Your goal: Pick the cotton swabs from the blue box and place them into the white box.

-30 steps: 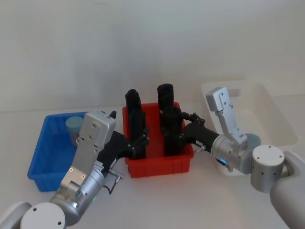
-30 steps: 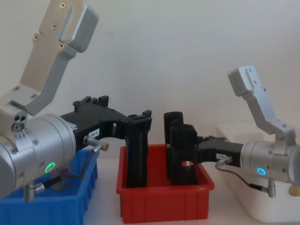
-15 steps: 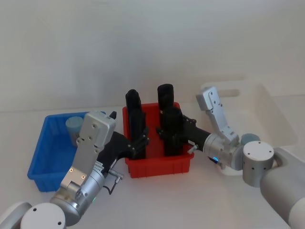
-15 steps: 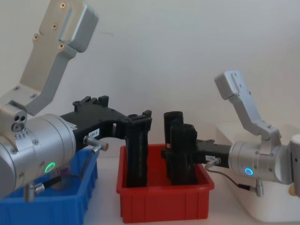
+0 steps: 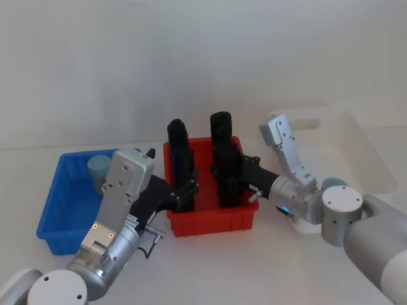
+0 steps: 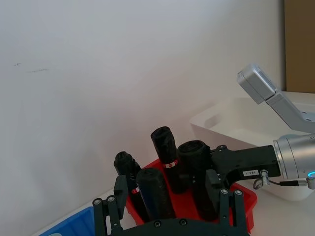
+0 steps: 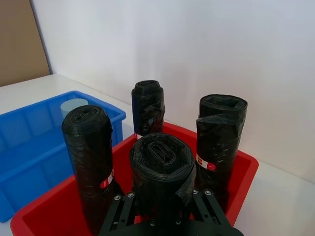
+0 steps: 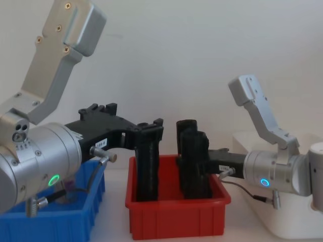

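Observation:
One cotton swabs tub [image 5: 98,166] with a pale blue cap stands in the far corner of the blue box [image 5: 54,194], also seen as cotton swabs [image 7: 73,104]. The white box [image 5: 375,159] sits at the right; a pale blue cap [image 5: 332,183] shows at its near end behind my right arm. My left gripper [image 5: 186,190] hangs open by the front left black roll [image 6: 155,194], not touching the cotton swabs. My right gripper [image 5: 232,175] is closing, its fingers on either side of the front right black roll [image 7: 160,162].
A red bin [image 5: 213,222] with several tall black rolls stands between the blue box and the white box, and both grippers reach into it. A plain wall rises behind the table. Bare tabletop lies in front of the bins.
My right gripper has moved slightly left at the front right black roll in the red bin. The left arm has stayed still.

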You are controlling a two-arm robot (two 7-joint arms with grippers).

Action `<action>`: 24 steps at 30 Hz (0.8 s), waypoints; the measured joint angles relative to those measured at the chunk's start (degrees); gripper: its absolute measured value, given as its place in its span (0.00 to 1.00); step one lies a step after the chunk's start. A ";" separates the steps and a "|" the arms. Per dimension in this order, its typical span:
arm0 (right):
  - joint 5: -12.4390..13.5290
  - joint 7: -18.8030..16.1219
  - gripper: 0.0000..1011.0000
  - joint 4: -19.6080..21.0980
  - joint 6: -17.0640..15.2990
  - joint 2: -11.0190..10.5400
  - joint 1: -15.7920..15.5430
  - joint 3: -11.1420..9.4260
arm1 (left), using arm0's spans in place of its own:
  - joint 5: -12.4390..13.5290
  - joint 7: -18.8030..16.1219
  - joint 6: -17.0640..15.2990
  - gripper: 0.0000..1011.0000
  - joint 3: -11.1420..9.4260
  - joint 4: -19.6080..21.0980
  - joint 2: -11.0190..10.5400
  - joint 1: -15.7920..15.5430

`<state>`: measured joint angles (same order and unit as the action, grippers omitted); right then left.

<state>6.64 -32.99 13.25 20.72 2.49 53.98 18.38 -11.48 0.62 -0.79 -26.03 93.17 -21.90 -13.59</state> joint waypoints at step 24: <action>3.58 3.12 0.35 34.52 -9.31 -5.54 -14.87 -2.56 | 0.00 0.00 0.00 0.99 0.00 0.00 0.00 0.00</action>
<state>10.22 -29.88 47.77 11.41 -3.05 39.11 15.82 -11.48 0.62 -0.80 -26.02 93.17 -21.90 -13.59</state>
